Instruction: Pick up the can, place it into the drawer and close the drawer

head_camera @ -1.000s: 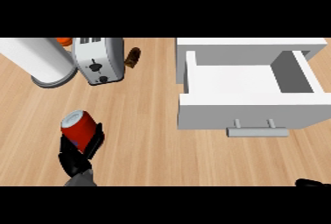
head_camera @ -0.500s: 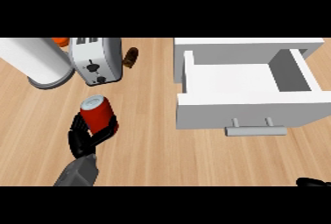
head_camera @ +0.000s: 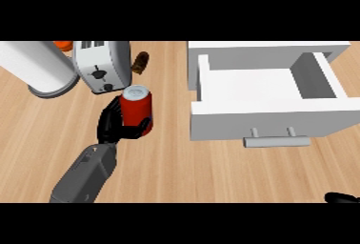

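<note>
A red can [head_camera: 135, 106] with a silver top stands upright in my left hand [head_camera: 115, 126], whose black fingers curl round its lower half. It is held over the wooden counter, just in front of the toaster and left of the white drawer [head_camera: 271, 117]. The drawer is pulled open, its white inside bare, with a grey handle [head_camera: 276, 140] on its front. Only a small black part of my right hand [head_camera: 342, 198] shows at the lower right edge; its fingers are not visible.
A silver toaster [head_camera: 103, 66] stands at the back left beside a white paper-towel roll [head_camera: 36, 64]. A small brown object [head_camera: 140, 62] lies to the right of the toaster and something orange [head_camera: 63, 45] sits at the top edge.
My left hand has carried the can up the view and to the right, closer to the toaster and the drawer. My right hand has stayed put.
</note>
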### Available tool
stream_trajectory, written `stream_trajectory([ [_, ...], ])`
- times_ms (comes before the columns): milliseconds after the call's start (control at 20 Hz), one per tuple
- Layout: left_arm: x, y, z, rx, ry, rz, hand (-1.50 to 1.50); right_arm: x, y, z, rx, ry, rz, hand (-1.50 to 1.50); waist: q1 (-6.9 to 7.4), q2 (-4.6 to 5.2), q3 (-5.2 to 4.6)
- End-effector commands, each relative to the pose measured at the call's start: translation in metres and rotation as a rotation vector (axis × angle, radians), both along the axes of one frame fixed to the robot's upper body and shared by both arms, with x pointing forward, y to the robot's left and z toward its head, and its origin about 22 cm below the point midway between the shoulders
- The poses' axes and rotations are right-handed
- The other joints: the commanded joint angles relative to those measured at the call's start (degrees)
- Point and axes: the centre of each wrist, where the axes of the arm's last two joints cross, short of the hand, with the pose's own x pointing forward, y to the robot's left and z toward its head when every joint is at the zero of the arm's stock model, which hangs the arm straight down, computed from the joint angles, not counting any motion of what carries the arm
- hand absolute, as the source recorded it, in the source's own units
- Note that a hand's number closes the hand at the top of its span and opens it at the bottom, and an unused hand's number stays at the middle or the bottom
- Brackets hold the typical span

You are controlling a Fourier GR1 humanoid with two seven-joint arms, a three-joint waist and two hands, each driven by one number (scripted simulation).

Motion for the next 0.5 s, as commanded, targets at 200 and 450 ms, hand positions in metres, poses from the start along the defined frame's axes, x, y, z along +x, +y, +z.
stream_trajectory([
  [200, 0.027, -0.049, 0.038, 0.027, -0.037, -0.157, 1.50, -0.002, 0.003, -0.003, -0.003, -0.007, -0.031, -1.50, 1.20, -0.33, 0.08],
  [450, 0.049, -0.065, 0.102, 0.059, -0.081, -0.218, 1.50, -0.017, 0.001, -0.001, -0.032, 0.019, -0.037, -1.50, 1.46, -0.58, 0.10],
])
